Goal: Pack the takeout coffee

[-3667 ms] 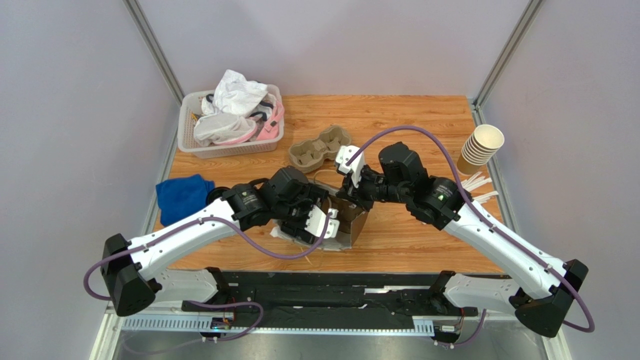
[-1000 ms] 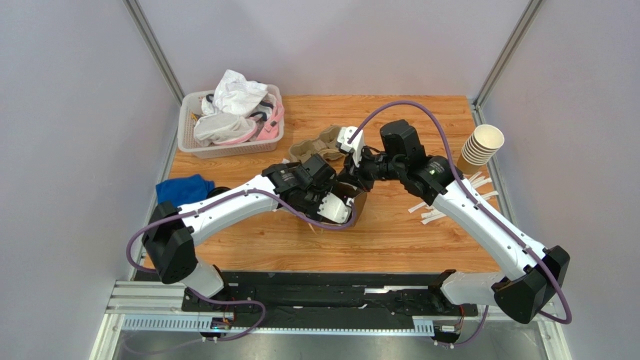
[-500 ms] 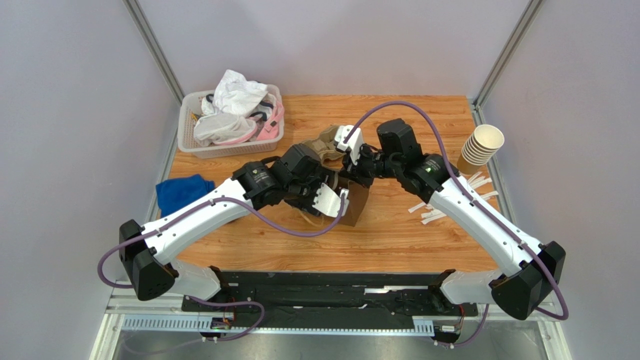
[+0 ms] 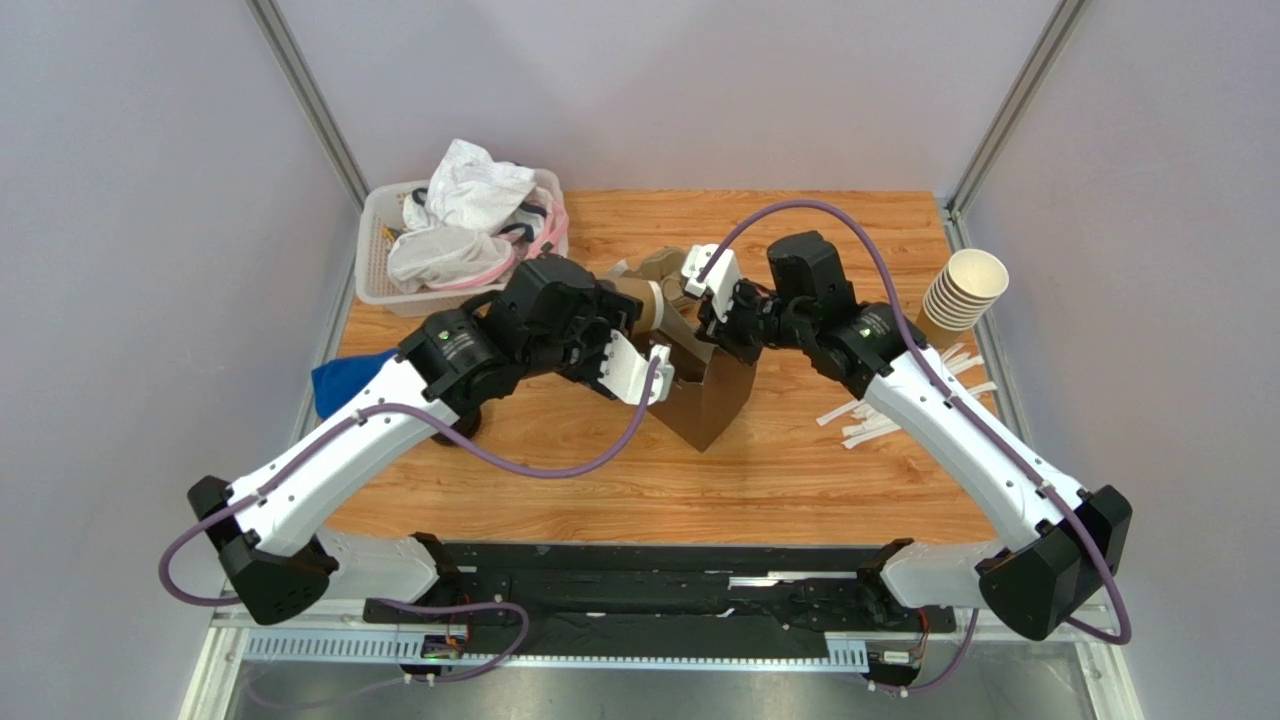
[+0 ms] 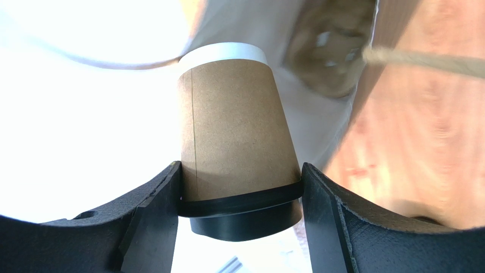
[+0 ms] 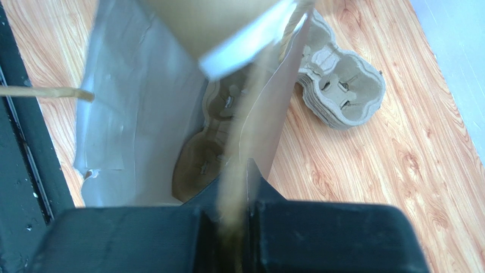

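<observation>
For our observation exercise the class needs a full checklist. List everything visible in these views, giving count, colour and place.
takeout coffee: one, tan with black lid, at the bag's mouth
paper bag: one, brown, mid-table, standing open
cup carriers: several seen, grey-brown pulp, one inside the bag, a stack on the table beside it
cup stack: one, cream, right table edge
strips: several, white, right side
basket: one, white, far left, holding crumpled white and pink items
cloth: one, blue, left edge
table: one, wood-grain
left gripper: black, closed on the coffee's lid
right gripper: black, shut on the bag's rim
</observation>
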{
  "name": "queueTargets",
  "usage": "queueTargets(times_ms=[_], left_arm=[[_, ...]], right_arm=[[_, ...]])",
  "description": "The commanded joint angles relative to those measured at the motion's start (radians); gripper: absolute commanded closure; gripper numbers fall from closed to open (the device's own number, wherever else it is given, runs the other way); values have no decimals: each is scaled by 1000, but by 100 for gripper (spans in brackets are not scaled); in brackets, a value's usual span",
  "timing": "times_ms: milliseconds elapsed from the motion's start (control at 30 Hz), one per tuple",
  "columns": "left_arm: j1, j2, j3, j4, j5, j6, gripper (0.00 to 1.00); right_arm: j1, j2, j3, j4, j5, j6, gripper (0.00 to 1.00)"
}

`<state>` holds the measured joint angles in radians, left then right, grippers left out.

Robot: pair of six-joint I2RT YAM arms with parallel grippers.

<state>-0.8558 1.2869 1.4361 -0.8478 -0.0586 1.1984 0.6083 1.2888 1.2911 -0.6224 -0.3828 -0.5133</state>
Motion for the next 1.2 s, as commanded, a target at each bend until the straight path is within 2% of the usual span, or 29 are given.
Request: queueTargets(times_ms=[0, 300, 433, 700, 867, 967, 1167], left_arm=[[17, -67, 73, 64, -4, 56, 74], [99, -84, 179, -46, -15, 40, 75], [159, -93, 196, -193, -37, -20, 75], [230, -87, 107, -534, 14, -22, 75], [228, 63, 96, -700, 25, -104, 77], [230, 201, 101, -729, 0, -212, 77], [230, 440, 93, -804, -55, -359, 85]], right_arm=[[-15, 9, -4, -39, -11, -51, 100], [-53, 18, -18, -46, 1, -86, 100], [-85, 15, -10, -57, 5, -97, 100], [-139, 12, 27, -94, 18, -99, 100], [-168, 17, 40, -92, 22, -106, 100], [-177, 26, 54, -92, 25, -105, 100], [-189, 27, 68, -94, 38, -99, 100]])
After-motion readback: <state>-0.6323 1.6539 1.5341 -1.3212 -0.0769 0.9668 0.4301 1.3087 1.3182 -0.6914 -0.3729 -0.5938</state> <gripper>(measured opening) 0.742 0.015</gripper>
